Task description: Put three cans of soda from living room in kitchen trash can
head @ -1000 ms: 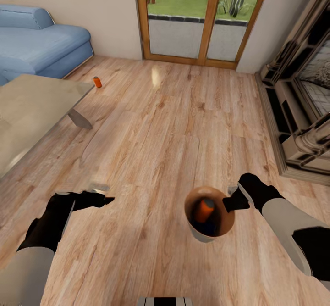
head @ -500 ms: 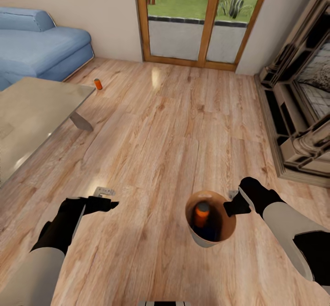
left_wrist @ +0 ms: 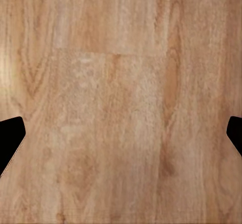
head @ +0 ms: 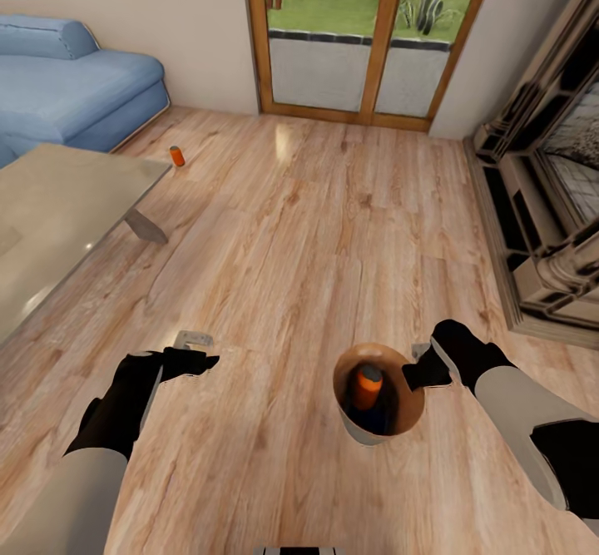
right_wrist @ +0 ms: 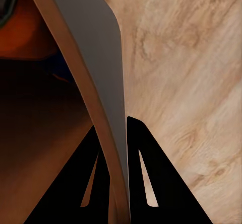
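Living room, wood-plank floor (head: 316,230). The right gripper (head: 426,365) is clenched on the rim of the small round tapered bucket (head: 359,430), grey outside and wood-brown inside, which hangs over the floor at the near right of the head view. In the right wrist view the two black fingers (right_wrist: 143,178) straddle the bucket wall (right_wrist: 96,58), one inside and one outside, pressed against it.

Inside the bucket: a bright orange drink can with a grey metal top (head: 366,385), tilted against the inner wall, and a dark blue can (head: 374,418) beside it, mostly in shadow. The orange body also shows as a dark orange curve (right_wrist: 22,32) in the right wrist view.

A second bright orange can (head: 176,156) stands upright on the floor, far left, just past the far corner of the low grey table (head: 58,222) and near the blue corner sofa (head: 75,89).

The left gripper (head: 198,354) hovers over bare floor at near left, released, holding nothing; in the left wrist view its black fingertips (left_wrist: 9,138) sit wide apart at opposite edges over plain planks (left_wrist: 121,103).

Wood-framed glass doors (head: 366,35) at the far wall; fireplace surround (head: 549,189) along the right.
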{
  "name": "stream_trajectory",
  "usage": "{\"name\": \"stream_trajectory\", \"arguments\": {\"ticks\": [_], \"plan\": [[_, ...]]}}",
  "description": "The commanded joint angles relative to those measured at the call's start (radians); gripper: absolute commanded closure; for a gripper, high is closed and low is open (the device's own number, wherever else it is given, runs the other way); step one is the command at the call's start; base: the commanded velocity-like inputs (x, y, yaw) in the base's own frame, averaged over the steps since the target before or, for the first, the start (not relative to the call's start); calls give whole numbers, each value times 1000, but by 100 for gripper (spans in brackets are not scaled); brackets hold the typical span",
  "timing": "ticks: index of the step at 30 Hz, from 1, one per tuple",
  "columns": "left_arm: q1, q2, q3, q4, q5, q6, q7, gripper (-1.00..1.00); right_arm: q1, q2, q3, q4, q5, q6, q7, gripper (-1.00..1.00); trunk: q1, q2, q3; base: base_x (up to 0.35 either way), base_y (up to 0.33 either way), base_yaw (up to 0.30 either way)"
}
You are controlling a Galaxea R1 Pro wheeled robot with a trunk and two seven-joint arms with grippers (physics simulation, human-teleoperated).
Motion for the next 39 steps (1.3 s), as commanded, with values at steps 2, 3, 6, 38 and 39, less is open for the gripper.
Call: {"name": "stream_trajectory", "arguments": {"ticks": [2,3,6,38,39], "plan": [[0,-3,0,-1,0,2,0,-100,0,1,-1,0,-12,2,6,100,0,0,0,313,4,0],[0,-4,0,-1,0,2,1,-100,0,2,-1,0,-12,2,6,100,0,0,0,319,2,0],[0,-8,0,-1,0,4,1,-100,0,4,0,0,-12,2,6,100,0,0,0,324,1,0],[0,-56,-1,-3,-9,4,2,-100,0,7,-2,0,-17,2,8,100,0,0,4,329,0,85],[0,-57,-1,-3,-9,4,2,-100,0,7,-2,0,-17,2,8,100,0,0,4,329,0,66]]}}
